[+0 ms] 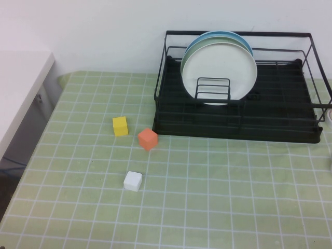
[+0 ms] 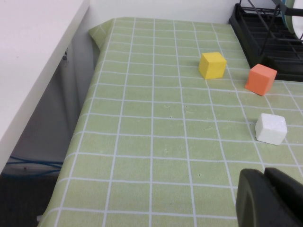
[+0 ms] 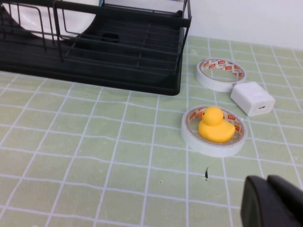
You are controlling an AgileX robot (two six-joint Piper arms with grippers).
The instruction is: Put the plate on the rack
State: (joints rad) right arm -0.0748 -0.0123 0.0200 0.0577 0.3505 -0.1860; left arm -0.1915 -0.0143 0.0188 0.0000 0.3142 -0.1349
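Observation:
The white plate [image 1: 218, 70] stands upright on edge in the black wire rack [image 1: 280, 122] at the back right, leaning against a mint-green plate and a blue plate behind it. In the right wrist view the rack [image 3: 118, 52] shows with part of the white plate [image 3: 47, 23] behind its wires. The rack's corner [image 2: 265, 38] also shows in the left wrist view. My left gripper [image 2: 265, 176] is shut and empty, well up over the tablecloth near the white cube. My right gripper [image 3: 267, 182] is shut and empty, over the cloth to the right of the rack. Neither gripper shows in the high view.
A yellow cube [image 1: 120, 126], an orange cube [image 1: 148, 139] and a white cube [image 1: 133, 181] lie left of the rack. Right of the rack lie a tape roll [image 3: 220, 73], a white charger [image 3: 252, 98] and a yellow duck [image 3: 215, 125] inside another tape roll. A white counter [image 1: 21, 88] borders the left.

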